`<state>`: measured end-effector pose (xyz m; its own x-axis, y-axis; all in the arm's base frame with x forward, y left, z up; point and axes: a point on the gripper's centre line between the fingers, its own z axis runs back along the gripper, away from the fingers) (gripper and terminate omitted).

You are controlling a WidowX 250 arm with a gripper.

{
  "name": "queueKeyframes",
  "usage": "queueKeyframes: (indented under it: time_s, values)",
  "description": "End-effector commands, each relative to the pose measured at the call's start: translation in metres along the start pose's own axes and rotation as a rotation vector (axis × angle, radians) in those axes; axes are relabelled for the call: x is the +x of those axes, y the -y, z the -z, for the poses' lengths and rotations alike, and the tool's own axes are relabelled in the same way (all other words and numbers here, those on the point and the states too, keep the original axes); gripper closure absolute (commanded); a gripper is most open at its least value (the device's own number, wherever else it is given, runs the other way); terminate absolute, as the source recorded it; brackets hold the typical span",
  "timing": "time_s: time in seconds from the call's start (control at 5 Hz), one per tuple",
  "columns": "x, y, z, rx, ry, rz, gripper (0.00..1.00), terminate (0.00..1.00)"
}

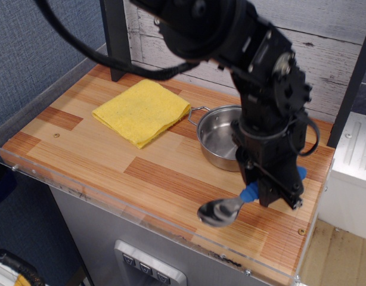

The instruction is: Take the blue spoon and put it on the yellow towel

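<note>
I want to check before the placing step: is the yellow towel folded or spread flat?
Folded. The yellow towel shows stacked layers along its right and front edges, and it lies flat on the wooden table.
</note>
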<state>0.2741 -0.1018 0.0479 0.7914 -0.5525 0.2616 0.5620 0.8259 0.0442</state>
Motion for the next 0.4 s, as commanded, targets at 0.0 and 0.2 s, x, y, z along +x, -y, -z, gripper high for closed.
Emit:
queueKeyframes:
  time_s: [0.0, 0.2]
  values:
    - [0.012, -0.016, -0.068, 0.031, 0.143, -0.038, 1.00, 0.00]
    - [0.001, -0.034, -0.097, 0.056, 0.165, -0.081, 1.00, 0.00]
